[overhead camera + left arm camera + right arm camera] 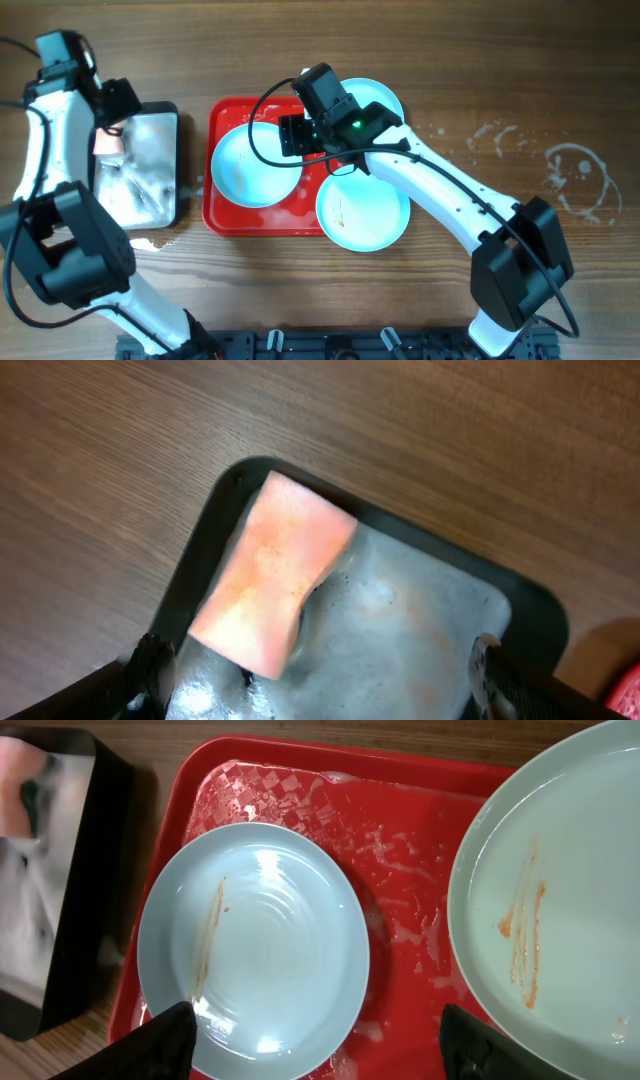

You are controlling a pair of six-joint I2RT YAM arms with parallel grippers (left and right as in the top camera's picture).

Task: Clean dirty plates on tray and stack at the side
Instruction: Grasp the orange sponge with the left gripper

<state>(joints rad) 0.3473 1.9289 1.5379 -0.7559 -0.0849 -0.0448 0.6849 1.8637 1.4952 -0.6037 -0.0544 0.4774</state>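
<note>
No text, label, brand, number or sign can be read in any of the views. The red tray (222,215), the light-cyan plates (255,165), the black-rimmed metal tray (150,170) and the orange sponge (275,575) all show plain surfaces without lettering.

Small black-rimmed metal tray (150,165), wet inside, sits on brown wooden table (500,80) directly under left jaws. Orange rectangular sponge (275,575) lies at its corner, ahead of those jaws. Whitish smears (575,175) well beyond right jaws.
</note>
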